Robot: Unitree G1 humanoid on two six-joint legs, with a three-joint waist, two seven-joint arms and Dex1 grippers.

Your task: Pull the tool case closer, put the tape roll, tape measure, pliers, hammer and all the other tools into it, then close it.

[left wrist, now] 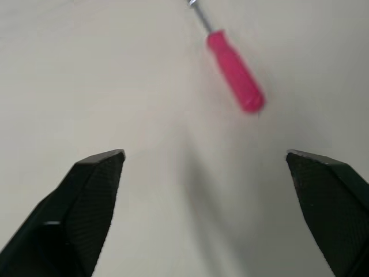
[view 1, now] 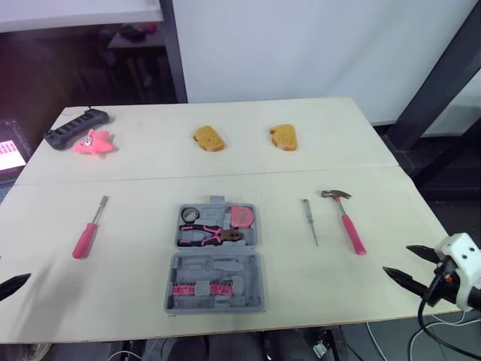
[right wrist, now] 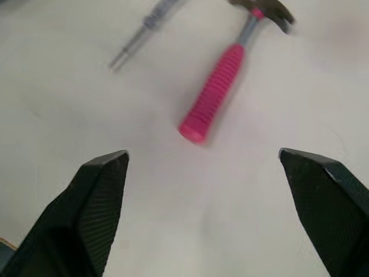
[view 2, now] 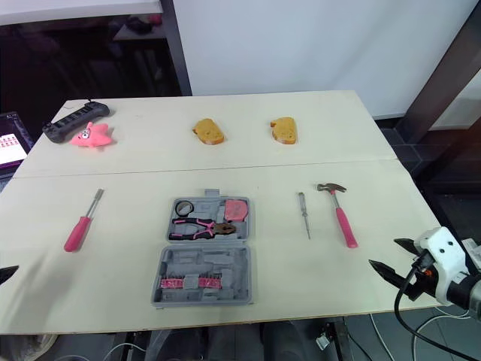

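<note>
Tool case open mid-surface; both jaws spread, holding nothing.
Tool case (view 1: pixel 218 267) lies open near the front edge of the surface (view 1: pixel 135 180). Tape roll (view 1: pixel 189 215), pliers (view 1: pixel 210 235) and tape measure (view 1: pixel 242 217) sit in its far half. Hammer (view 1: pixel 346 218) and slim driver (view 1: pixel 310 222) lie to its right, pink screwdriver (view 1: pixel 90 229) well to its left. Left jaws hover wide apart at front left, right jaws at front right.
</note>
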